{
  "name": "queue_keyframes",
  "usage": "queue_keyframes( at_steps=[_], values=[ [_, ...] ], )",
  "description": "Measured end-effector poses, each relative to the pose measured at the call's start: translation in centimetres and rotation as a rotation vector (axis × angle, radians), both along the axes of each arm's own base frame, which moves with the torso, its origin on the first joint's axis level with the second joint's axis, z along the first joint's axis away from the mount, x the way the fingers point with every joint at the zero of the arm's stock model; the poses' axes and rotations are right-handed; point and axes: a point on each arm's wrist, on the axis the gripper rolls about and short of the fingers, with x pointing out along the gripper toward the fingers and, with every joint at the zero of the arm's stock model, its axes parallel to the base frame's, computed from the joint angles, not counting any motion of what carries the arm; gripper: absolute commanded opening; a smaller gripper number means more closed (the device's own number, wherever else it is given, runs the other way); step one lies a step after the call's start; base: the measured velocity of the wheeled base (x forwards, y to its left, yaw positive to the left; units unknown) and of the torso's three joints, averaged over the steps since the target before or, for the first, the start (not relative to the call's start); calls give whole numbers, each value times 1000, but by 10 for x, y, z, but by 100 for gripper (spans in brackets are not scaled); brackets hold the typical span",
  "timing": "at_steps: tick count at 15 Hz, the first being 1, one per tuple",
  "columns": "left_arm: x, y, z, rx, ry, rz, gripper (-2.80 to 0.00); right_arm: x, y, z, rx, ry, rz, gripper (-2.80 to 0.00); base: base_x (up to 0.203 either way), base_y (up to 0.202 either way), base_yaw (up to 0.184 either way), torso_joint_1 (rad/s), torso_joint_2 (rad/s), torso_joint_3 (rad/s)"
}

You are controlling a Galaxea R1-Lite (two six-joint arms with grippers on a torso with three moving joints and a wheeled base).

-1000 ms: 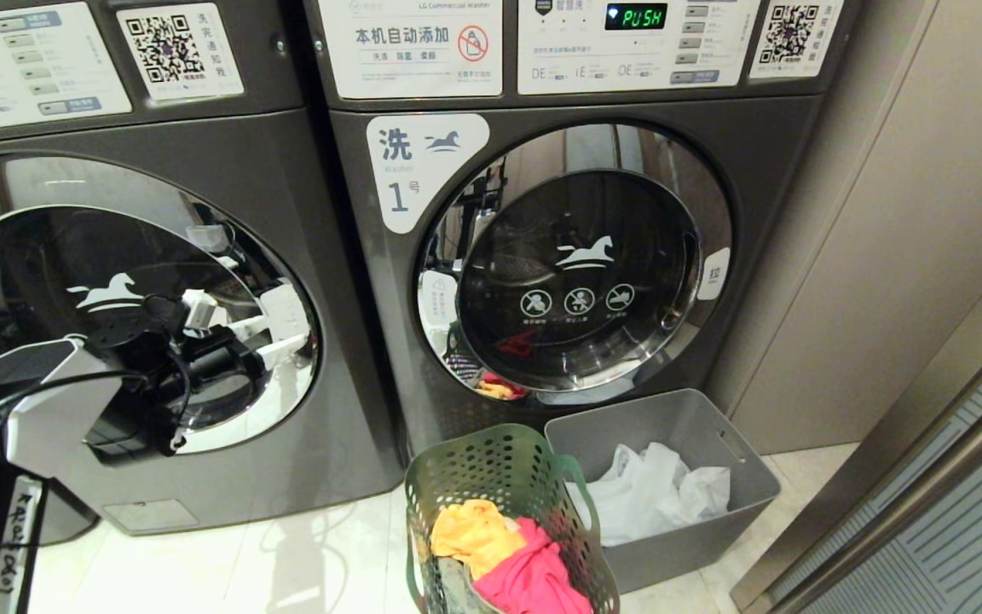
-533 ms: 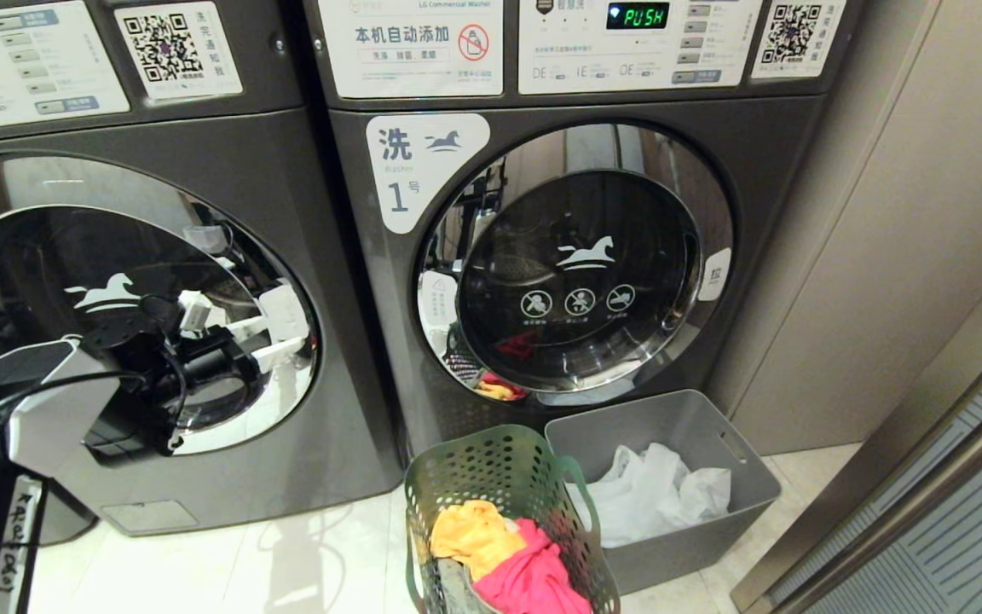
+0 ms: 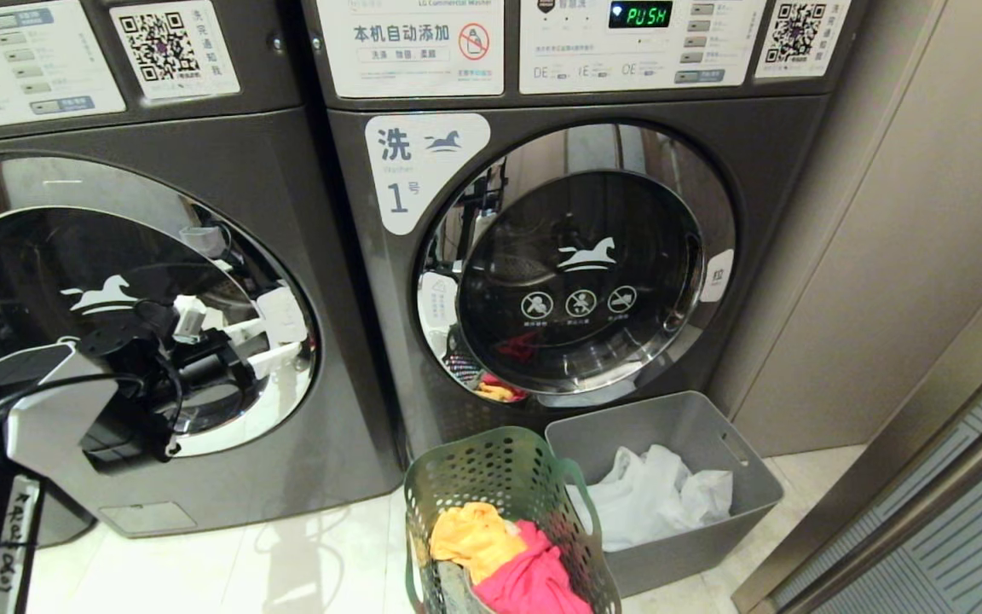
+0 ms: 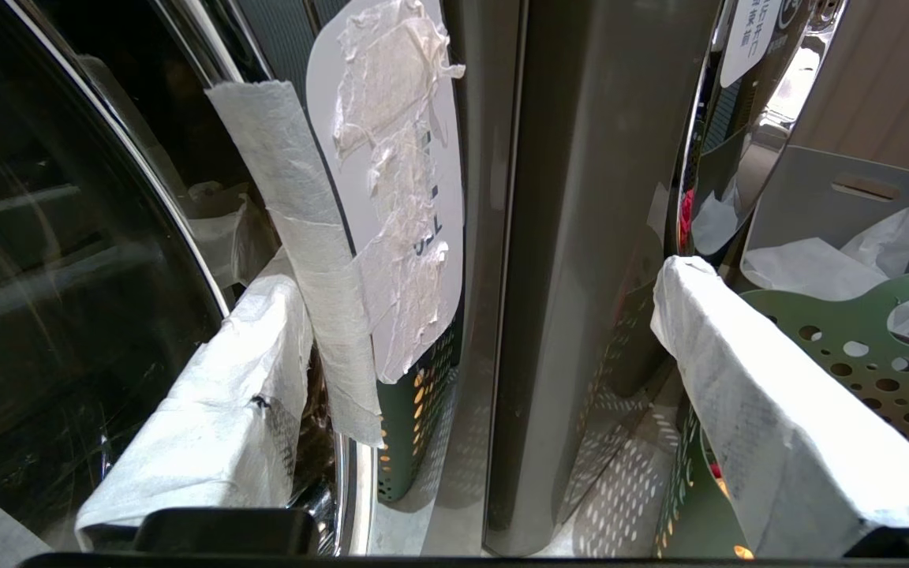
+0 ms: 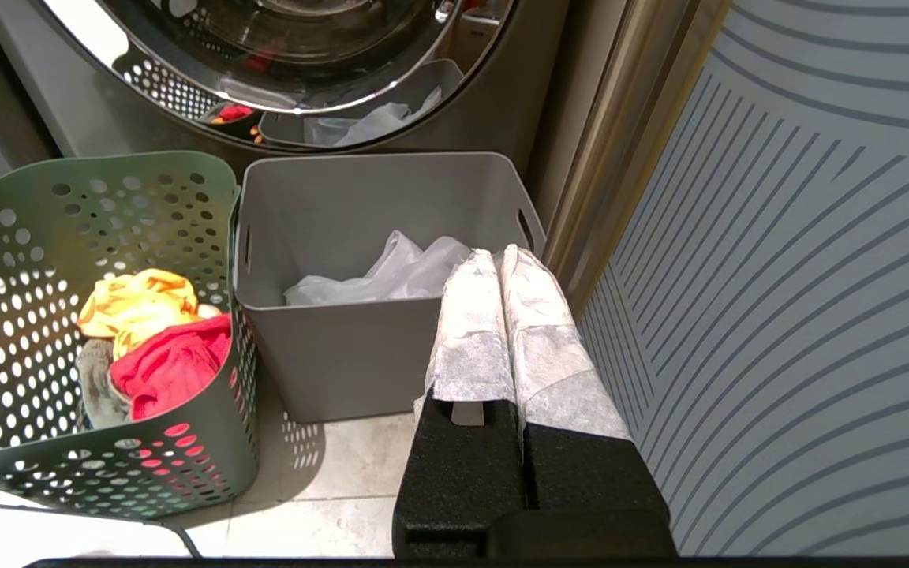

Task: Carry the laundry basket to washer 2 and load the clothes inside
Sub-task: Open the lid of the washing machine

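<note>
Left-hand washer (image 3: 227, 281) cut off by the frame edge, number label out of sight; door rim partly masked by the left gripper (image 3: 201, 362). Neighbouring washer (image 3: 576, 256) marked "1", door shut. Right gripper (image 5: 506, 272) missing from the head view, seen only by its own wrist camera: wrapped fingers pressed together, empty, hanging above the floor beside the grey bin (image 3: 670, 426). Grey-olive garment barely visible under the others.

Left gripper spread wide, holding nothing, at the right edge of the left-hand washer's door; one finger (image 4: 218, 410) against the chrome rim, the other (image 4: 770, 426) out toward the basket (image 3: 499, 477). Basket on the floor before washer 1, touching the bin, well apart from both grippers. Clothes (image 3: 508, 554) still inside: yellow, pinkish-red on top.

Against a second ago: left gripper slightly lower and nearer the door; basket, bin unmoved.
</note>
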Motion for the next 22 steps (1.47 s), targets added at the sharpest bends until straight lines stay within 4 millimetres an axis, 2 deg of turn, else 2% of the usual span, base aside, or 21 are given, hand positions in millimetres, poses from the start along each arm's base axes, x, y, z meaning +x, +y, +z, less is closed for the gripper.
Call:
queue_keyframes(
  at_steps=[3,5,13,17,22],
  values=[
    [-3,-1,-2,0,-3,0,0,0,0,0,0,0,0,-280,0,0,0,0,0,0],
    [-12,2,-6,22,-8,-85,0,0,0,0,0,0,0,-280,0,0,0,0,0,0],
    [-17,5,-4,-13,33,-28,0,0,0,0,0,0,0,-280,0,0,0,0,0,0],
    [-25,40,-1,-16,39,35,0,0,0,0,0,0,0,-280,0,0,0,0,0,0],
    [-46,98,13,-3,20,133,0,0,0,0,0,0,0,-280,0,0,0,0,0,0]
  ],
)
